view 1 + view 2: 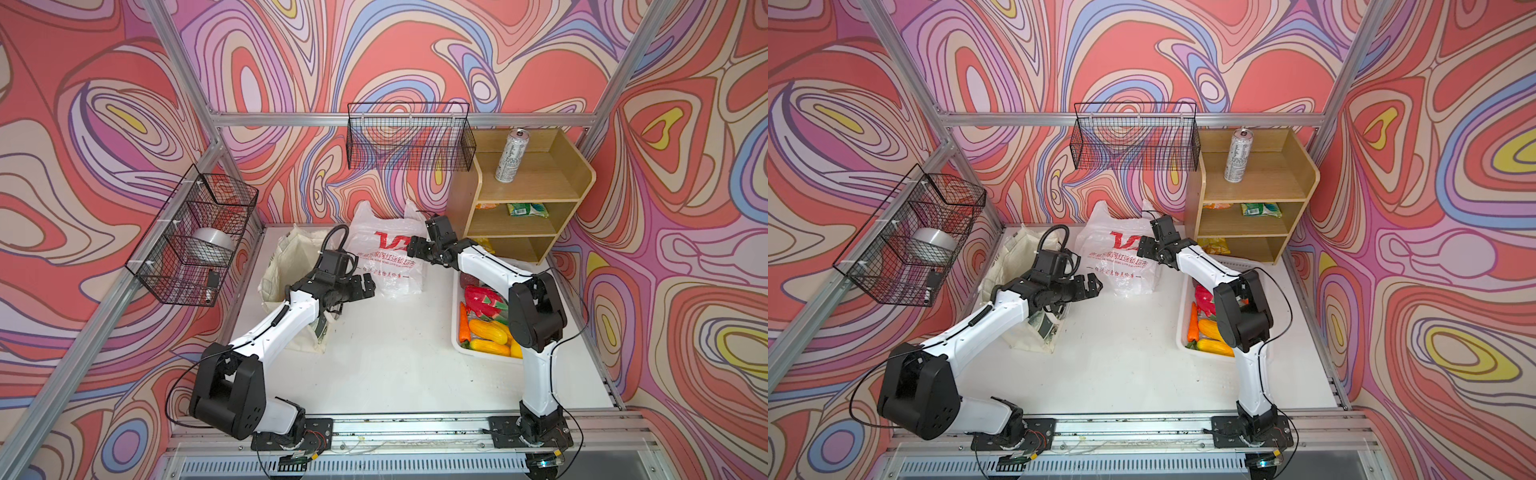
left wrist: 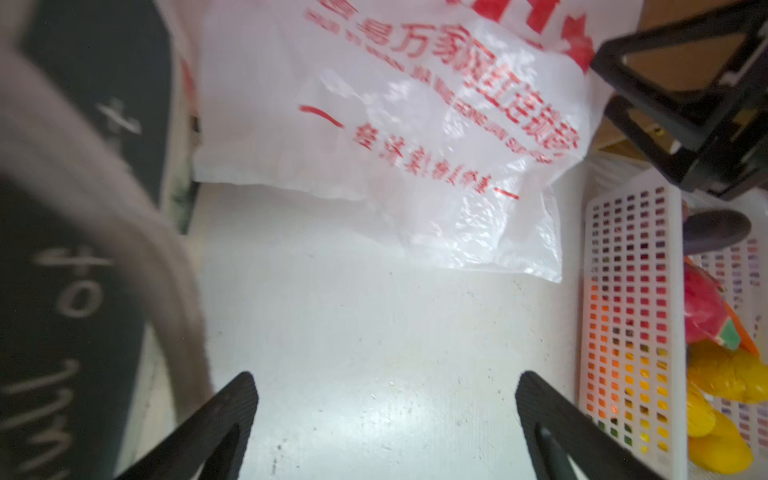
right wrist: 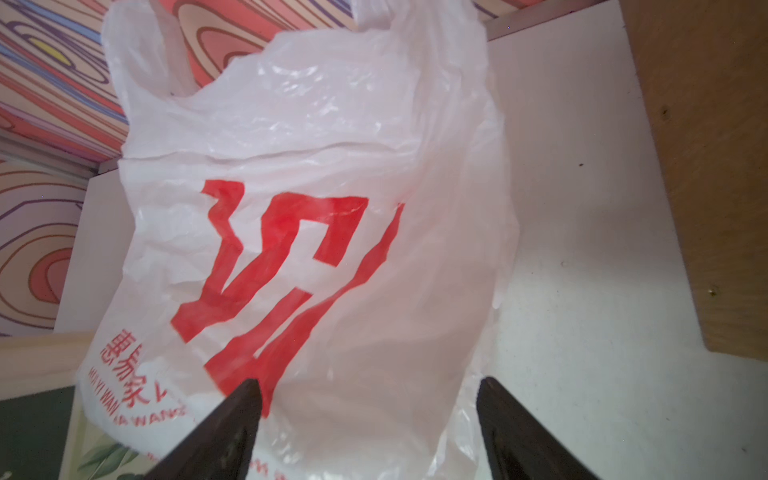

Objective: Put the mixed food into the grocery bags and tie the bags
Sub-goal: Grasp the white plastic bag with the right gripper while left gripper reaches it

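The white plastic grocery bag (image 1: 386, 253) (image 1: 1121, 257) (image 2: 395, 124) (image 3: 311, 208) with red print lies slumped mid-table, handles toward the back wall. The cream canvas tote (image 1: 286, 266) (image 1: 1009, 266) stands to its left. My left gripper (image 1: 368, 289) (image 1: 1094, 284) (image 2: 384, 386) is open and empty beside the bag's lower left. My right gripper (image 1: 415, 247) (image 1: 1144, 245) (image 3: 370, 390) is open over the bag's right side, gripping nothing. Dragon fruit (image 1: 484, 301), carrot (image 1: 464, 324), yellow vegetables (image 1: 488, 330) and eggplant (image 2: 717, 230) lie in the white basket (image 1: 457, 328). A silver can (image 1: 512, 156) stands on the shelf top.
A wooden shelf unit (image 1: 536, 195) at the back right holds a green snack packet (image 1: 527, 209) and a yellow one (image 1: 484, 245). Black wire baskets hang on the back wall (image 1: 409, 137) and the left wall (image 1: 195, 237). My right arm reaches over the white basket.
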